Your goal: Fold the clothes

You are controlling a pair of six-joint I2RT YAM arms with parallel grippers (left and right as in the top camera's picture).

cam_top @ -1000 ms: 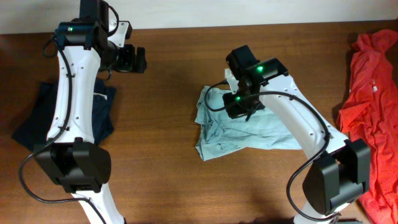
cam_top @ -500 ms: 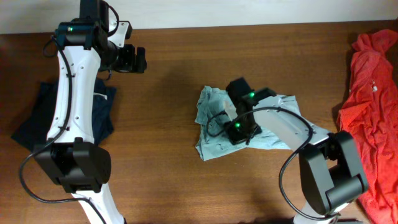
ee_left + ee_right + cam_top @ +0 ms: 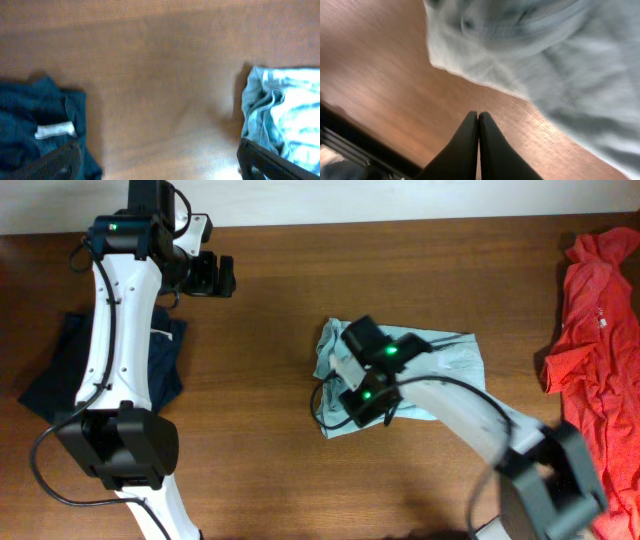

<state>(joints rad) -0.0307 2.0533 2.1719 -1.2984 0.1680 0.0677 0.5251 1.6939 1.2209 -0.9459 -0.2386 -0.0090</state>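
Observation:
The clothes, a pale teal T-shirt (image 3: 445,365), lie crumpled at mid-table. My right gripper (image 3: 358,408) hovers over the shirt's front-left part. In the right wrist view its fingers (image 3: 478,114) are pressed shut with nothing between them. They hang over bare wood just off the shirt's hem (image 3: 560,55). My left gripper (image 3: 212,276) stands far off at the back left, open and empty. In the left wrist view it (image 3: 160,165) frames bare table, with the shirt (image 3: 285,115) at the right.
A dark navy garment (image 3: 60,370) lies at the left edge under the left arm, also seen as dark navy cloth (image 3: 25,120) in the left wrist view. A red-orange garment (image 3: 600,350) sprawls along the right edge. The table (image 3: 270,380) is brown wood.
The right arm swung from the shirt's back edge forward and left across it. More of the shirt now shows spread toward the right. The left arm has not moved.

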